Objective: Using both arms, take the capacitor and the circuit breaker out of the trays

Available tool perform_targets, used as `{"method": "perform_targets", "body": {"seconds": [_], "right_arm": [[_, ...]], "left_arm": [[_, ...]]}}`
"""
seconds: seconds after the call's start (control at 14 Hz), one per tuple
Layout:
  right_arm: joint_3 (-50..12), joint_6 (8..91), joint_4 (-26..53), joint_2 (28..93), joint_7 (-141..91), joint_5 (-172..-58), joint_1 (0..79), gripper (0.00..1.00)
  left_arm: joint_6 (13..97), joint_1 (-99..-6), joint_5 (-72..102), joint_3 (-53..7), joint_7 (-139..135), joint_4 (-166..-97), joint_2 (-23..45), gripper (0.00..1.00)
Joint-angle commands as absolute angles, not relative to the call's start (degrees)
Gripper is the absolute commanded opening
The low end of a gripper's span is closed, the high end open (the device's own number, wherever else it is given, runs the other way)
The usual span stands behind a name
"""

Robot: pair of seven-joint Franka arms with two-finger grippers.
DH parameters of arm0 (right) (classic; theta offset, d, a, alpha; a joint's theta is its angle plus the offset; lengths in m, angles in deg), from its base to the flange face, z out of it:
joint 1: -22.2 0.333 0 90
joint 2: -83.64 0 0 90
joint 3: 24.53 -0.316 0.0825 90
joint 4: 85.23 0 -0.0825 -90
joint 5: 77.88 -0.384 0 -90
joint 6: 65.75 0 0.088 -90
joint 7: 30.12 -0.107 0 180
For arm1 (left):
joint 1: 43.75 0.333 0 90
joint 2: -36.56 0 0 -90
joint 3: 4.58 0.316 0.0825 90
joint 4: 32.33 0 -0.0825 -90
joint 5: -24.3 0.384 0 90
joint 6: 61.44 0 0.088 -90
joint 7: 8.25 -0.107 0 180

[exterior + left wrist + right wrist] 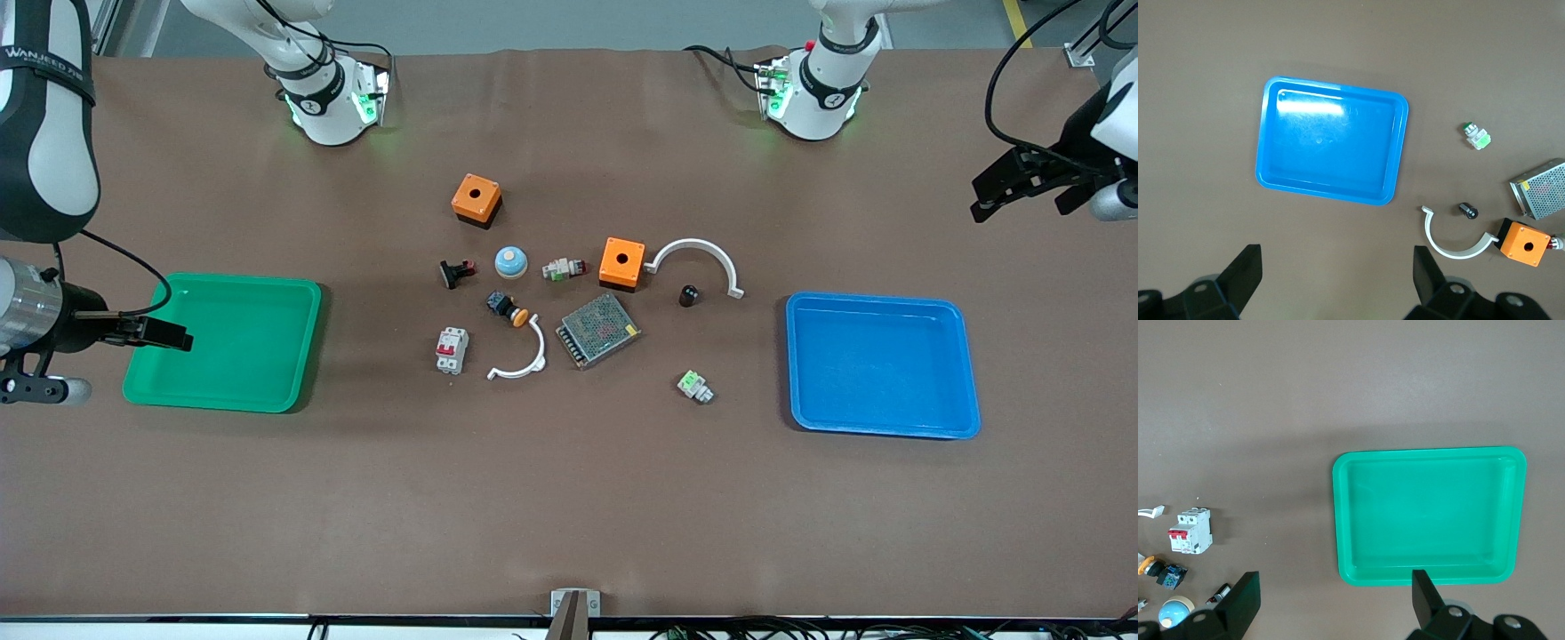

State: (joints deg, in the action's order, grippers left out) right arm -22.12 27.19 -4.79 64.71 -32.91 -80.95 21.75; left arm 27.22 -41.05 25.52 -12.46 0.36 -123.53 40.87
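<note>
The capacitor (688, 295), a tiny black cylinder, stands on the table beside a white arc, between the orange box and the blue tray (880, 364); it also shows in the left wrist view (1467, 211). The breaker (452, 349), a white-grey block with red levers, lies nearer the green tray (231, 342) and shows in the right wrist view (1190, 531). My left gripper (1022, 191) (1337, 273) is open and empty, high over bare table beside the blue tray (1331, 150). My right gripper (164, 336) (1336, 597) is open and empty over the green tray's (1428, 513) edge.
Mid-table lie two orange boxes (476, 200) (621, 263), a metal mesh box (598, 331), two white arcs (696, 262) (520, 356), a blue dome (511, 261), an orange-capped push-button (507, 308), a black clip (456, 272) and a green-topped white part (695, 387).
</note>
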Motion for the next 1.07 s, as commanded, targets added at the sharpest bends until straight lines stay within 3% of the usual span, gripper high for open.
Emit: {"method": "perform_targets", "body": {"seconds": [0.0, 0.71, 1.0], "right_arm": [[-23.0, 27.1, -0.7, 69.7, -32.6, -79.5, 22.4, 1.00], [-23.1, 26.8, 17.0, 89.2, -32.8, -78.8, 22.6, 1.00], [-23.1, 26.5, 19.2, 93.8, -32.7, -78.8, 22.6, 1.00]], "left_arm": [[27.2, -42.1, 24.6, -12.0, -0.5, -126.8, 43.9, 1.00], [27.5, -41.7, 25.5, -14.0, -2.8, -127.1, 43.8, 1.00], [27.5, -41.7, 25.5, -14.1, -2.7, -127.1, 43.9, 1.00]]}}
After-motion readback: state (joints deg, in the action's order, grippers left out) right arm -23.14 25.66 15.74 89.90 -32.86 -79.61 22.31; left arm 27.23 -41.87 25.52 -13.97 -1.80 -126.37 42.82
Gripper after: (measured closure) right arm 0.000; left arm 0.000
